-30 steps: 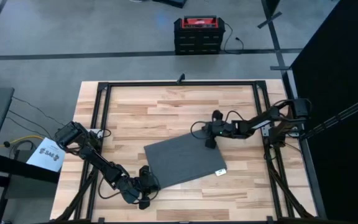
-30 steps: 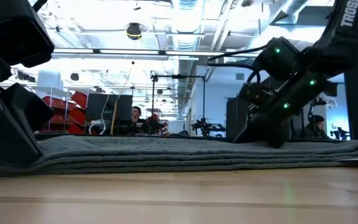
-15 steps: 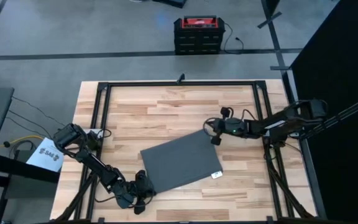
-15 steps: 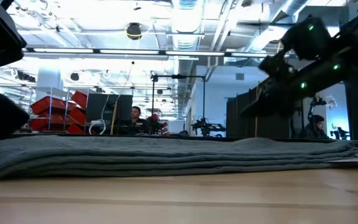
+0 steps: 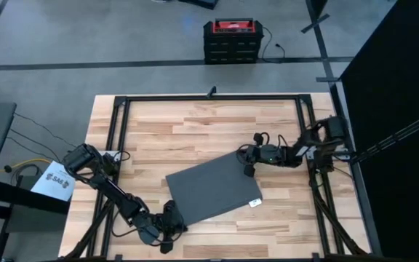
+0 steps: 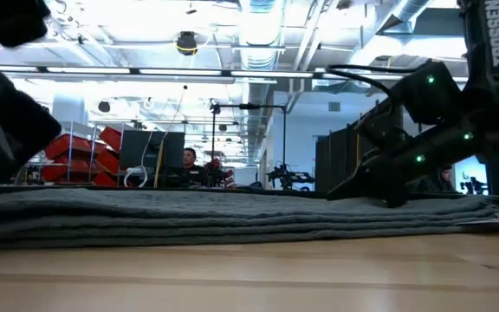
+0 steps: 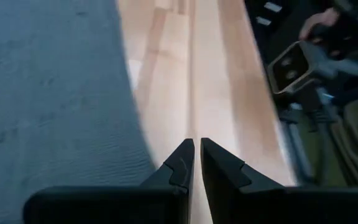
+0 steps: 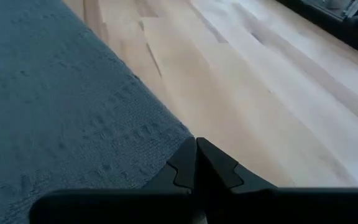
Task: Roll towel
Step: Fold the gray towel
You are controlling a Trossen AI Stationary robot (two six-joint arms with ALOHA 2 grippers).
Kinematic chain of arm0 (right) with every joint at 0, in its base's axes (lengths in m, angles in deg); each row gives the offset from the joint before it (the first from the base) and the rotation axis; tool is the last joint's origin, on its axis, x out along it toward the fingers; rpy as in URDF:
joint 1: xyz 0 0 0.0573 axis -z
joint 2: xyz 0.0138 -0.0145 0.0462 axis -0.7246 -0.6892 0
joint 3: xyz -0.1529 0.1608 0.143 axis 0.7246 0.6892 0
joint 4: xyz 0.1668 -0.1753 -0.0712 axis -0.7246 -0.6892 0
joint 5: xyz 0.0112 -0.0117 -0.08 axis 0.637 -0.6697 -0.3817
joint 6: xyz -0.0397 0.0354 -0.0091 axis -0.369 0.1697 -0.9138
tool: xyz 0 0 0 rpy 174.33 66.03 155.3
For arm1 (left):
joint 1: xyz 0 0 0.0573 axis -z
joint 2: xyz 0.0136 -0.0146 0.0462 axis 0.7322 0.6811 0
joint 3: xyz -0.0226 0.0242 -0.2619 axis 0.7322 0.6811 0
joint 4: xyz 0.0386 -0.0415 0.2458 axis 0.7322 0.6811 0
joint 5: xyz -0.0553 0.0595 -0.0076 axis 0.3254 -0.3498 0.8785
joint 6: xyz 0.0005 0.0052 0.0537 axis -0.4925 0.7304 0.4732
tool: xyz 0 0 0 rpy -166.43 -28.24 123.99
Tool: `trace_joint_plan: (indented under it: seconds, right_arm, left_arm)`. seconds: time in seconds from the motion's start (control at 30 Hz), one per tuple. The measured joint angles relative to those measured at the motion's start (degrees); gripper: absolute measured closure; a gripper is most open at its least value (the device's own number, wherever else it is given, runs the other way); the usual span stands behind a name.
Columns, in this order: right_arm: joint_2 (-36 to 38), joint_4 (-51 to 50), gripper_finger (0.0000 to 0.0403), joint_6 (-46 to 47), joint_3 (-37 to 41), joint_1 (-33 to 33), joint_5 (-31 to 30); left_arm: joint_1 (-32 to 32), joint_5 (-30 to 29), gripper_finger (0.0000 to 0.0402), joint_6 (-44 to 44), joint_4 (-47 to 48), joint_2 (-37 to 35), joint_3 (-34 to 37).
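Note:
The dark grey towel (image 5: 213, 188) lies folded flat in several layers on the wooden table, turned at a slant, with its white tag (image 5: 254, 203) at the near right corner. My right gripper (image 5: 247, 166) (image 8: 196, 144) is shut at the towel's far right corner. My left gripper (image 5: 173, 218) (image 7: 195, 148) is shut beside the towel's near left edge (image 7: 143, 143), its tips over bare wood. In the low view the left gripper (image 6: 7, 113) stands a little above the towel's end (image 6: 24, 217). My right gripper rests its shut fingertips on the towel's far right corner (image 8: 182, 132), right at the edge. It comes slanting down from the table's right side (image 6: 394, 198). The towel lies flat on the table under it.
A black frame (image 5: 209, 97) runs around the table top. Bare wood (image 5: 188, 124) lies beyond the towel toward the far edge. A red and black box (image 5: 231, 40) stands on the floor behind the table. People and benches show in the room beyond.
My right gripper rose off the towel's far right corner, drew back toward the right edge, then came down on the corner again. My left gripper went off the towel's near left end and then returned beside it. The towel slid slightly toward the near left.

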Motion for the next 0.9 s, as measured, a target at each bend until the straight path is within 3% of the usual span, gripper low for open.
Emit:
trace_joint_plan:
  seconds: [0.13, 0.3, 0.5, 0.67, 0.8, 0.9]
  right_arm:
    - [1.19, -0.21, 0.0403, -1.59, 0.29, -0.56, -0.39]
    - [8.56, -0.39, 0.0403, -4.47, 0.26, -4.17, -0.73]
    - [12.38, -0.33, 0.0403, -4.74, 0.20, -10.46, -0.70]
    - [12.14, -0.96, 0.0403, -4.74, 0.20, -14.08, -1.38]
    - [12.14, -1.11, 0.0403, -4.74, -1.22, -15.62, -1.82]
    - [11.58, -3.04, 0.0403, -4.43, -4.36, -16.82, 2.43]
  left_arm:
    - [0.21, -0.57, 0.0387, -1.02, 8.34, -2.67, -2.03]
    - [-1.62, -7.84, 0.0386, -2.24, 20.63, -4.29, -2.85]
    - [-3.77, -6.73, 0.0387, -13.78, 32.95, -4.13, -2.12]
    - [-3.37, -5.26, 0.0387, -21.78, 37.61, -4.23, -2.04]
    - [-3.34, -4.96, 0.0386, -20.20, 36.17, -4.23, -1.98]
    - [-4.05, -4.96, 0.0386, -19.46, 35.43, -4.23, -1.95]
